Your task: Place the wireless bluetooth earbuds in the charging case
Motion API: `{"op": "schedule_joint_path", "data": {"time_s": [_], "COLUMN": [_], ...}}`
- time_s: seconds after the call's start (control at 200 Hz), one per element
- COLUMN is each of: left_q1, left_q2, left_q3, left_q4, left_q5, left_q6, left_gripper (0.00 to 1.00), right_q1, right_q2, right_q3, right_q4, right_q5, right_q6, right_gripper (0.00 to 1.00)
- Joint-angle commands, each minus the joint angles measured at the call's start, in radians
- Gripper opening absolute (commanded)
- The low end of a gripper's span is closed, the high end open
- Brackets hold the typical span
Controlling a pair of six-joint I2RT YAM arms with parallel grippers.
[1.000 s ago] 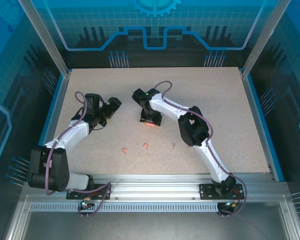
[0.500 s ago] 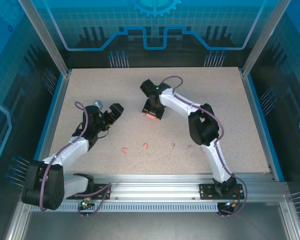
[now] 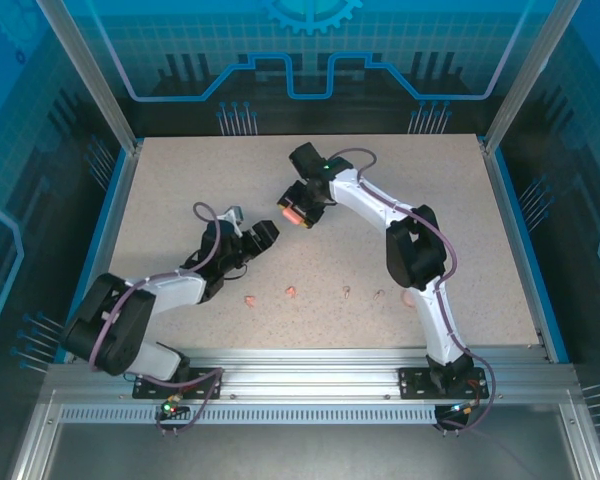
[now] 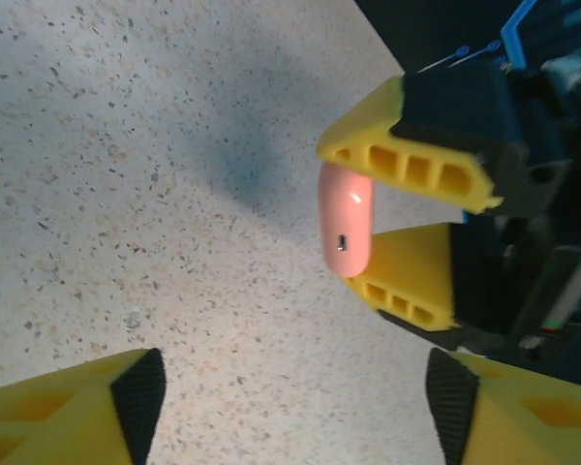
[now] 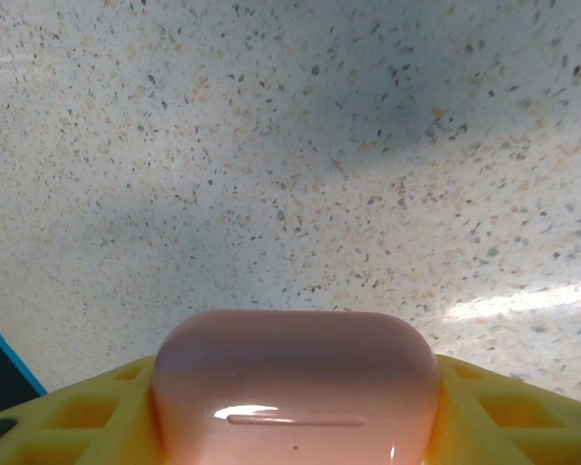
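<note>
The charging case [image 3: 293, 213] is a glossy salmon-pink box, closed, held off the table at centre back by my right gripper [image 3: 298, 208]. Up close the right gripper [image 5: 295, 412] is shut on the case [image 5: 295, 383] with a yellow finger on each side. My left gripper [image 3: 264, 238] stands open with nothing between its pads [image 4: 140, 402]. The left wrist view looks across at the case [image 4: 346, 221] clamped in the right gripper's yellow fingers [image 4: 407, 160]. Two earbuds [image 3: 251, 299] [image 3: 291, 291] lie as tiny pink lumps on the table, in front of both grippers.
Two tiny pale bits [image 3: 347, 292] [image 3: 380, 294] lie on the speckled table [image 3: 460, 230] to the right of the earbuds. Blue rails [image 3: 520, 230] edge the table's sides. The right arm's elbow [image 3: 415, 250] hangs over the table's right half.
My right gripper has carried the case up and toward the back of the table. The left arm has swung right and nearer, bringing its gripper close to the case.
</note>
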Motion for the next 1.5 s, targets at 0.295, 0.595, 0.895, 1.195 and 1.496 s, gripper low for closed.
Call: {"op": "schedule_joint_path", "data": {"time_s": [0.295, 0.595, 0.895, 1.195, 1.496], "left_q1": [-0.030, -0.040, -0.049, -0.053, -0.054], "left_q2": [0.174, 0.208, 0.231, 0.225, 0.219], "left_q3": [0.080, 0.112, 0.117, 0.120, 0.119], "left_q4": [0.238, 0.244, 0.265, 0.269, 0.265], "left_q5": [-0.028, -0.051, -0.058, -0.067, -0.067], "left_q6": [-0.026, -0.027, -0.042, -0.044, -0.039], "left_gripper": [0.57, 0.48, 0.39, 0.38, 0.17], "right_q1": [0.044, 0.055, 0.060, 0.065, 0.070], "right_q2": [-0.040, -0.057, -0.073, -0.082, -0.092], "right_q3": [0.000, -0.007, -0.030, -0.043, -0.049], "right_q4": [0.025, 0.032, 0.042, 0.049, 0.051], "right_q5": [-0.043, -0.048, -0.050, -0.051, -0.050], "right_q6": [0.059, 0.061, 0.064, 0.066, 0.065], "right_gripper": [0.58, 0.58, 0.58, 0.58, 0.59]}}
